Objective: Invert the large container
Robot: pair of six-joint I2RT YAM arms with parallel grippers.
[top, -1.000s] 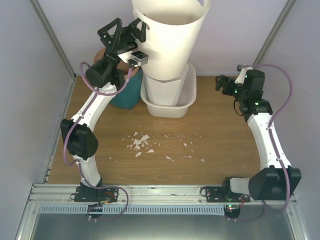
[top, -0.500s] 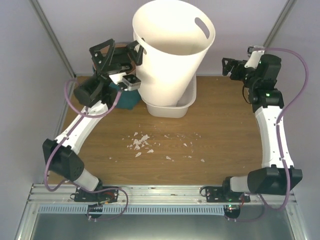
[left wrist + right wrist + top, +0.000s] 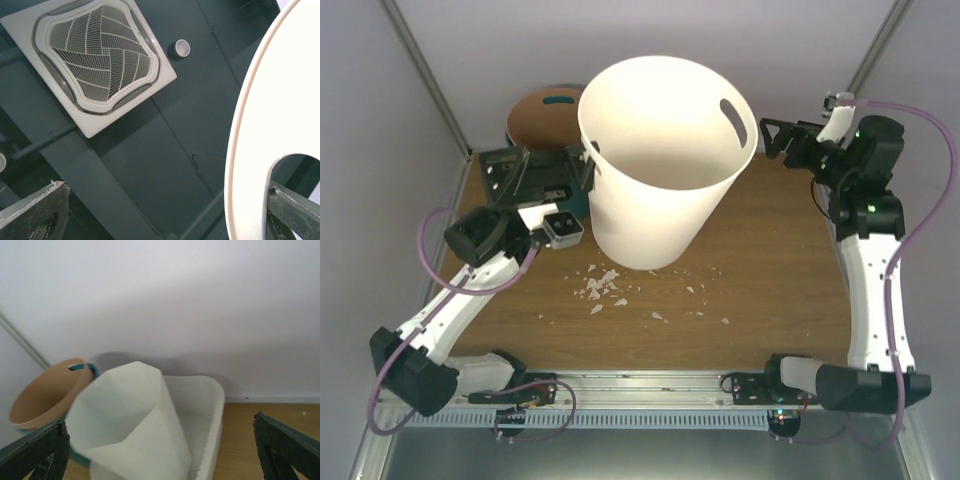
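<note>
The wide white perforated tub (image 3: 212, 405) shows only in the right wrist view, upright against the back wall, with the octagonal white bin (image 3: 125, 415) standing in it. In the top view the tall round white bin (image 3: 655, 170) hides it. My left gripper (image 3: 540, 172) is at that bin's left rim with its jaws wide apart. In the left wrist view (image 3: 165, 195) the camera looks at the ceiling, and one finger (image 3: 295, 210) shows through the bin's handle slot. My right gripper (image 3: 782, 135) is open and empty, high at the back right, facing the tub (image 3: 160, 425).
A teal bowl with a tan inside (image 3: 545, 112) sits at the back left, also in the right wrist view (image 3: 42, 397). White crumbs (image 3: 605, 285) lie scattered on the wooden table. Walls close off the left, right and back.
The round bin has come down and toward the near side with my left arm, which has drawn back down-left. It now covers the tub. My right gripper has risen toward the back right.
</note>
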